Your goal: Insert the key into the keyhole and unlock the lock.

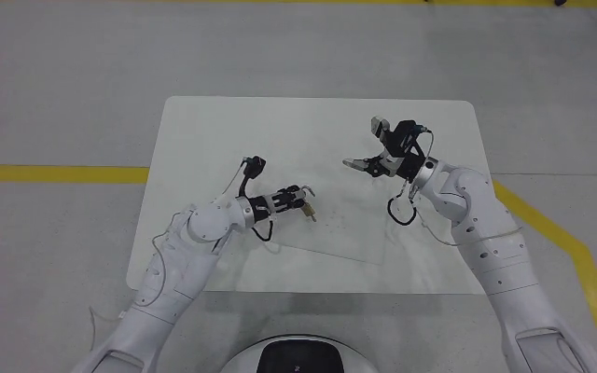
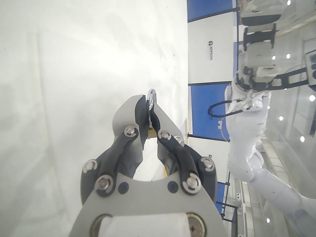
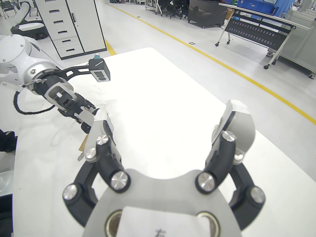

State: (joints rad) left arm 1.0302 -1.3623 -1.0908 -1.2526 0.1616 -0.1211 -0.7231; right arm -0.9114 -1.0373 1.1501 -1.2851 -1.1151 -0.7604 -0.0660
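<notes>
In the top view a yellow line [image 1: 75, 173] ran across the floor at 9 o'clock from the white table [image 1: 233, 131].

The left arm came in from about 7 o'clock. The left gripper [image 1: 300, 198] sat just off the table's middle, toward 9 o'clock, and was clenched on the lock [image 1: 306, 213]. The lock was held above the tabletop, at the gripper's tip. In the left wrist view the left gripper [image 2: 148, 106] had its dark pads pressed tight on both sides of the lock [image 2: 150, 124]. The silver shackle [image 2: 151, 96] stuck out past the fingertips, and a strip of the brass body showed between the fingers. A small bit [image 1: 312, 217] hung at the lock's 5 o'clock side in the top view, too small to tell what it was.

The right gripper [image 1: 357, 165] lay at about 2 o'clock from the lock, well apart from it, with its arm entering from 4 o'clock. In the right wrist view the right gripper [image 3: 167, 117] was released, its fingers spread wide with bare table between them. The left gripper [image 3: 84, 119] lay beyond one finger.
</notes>
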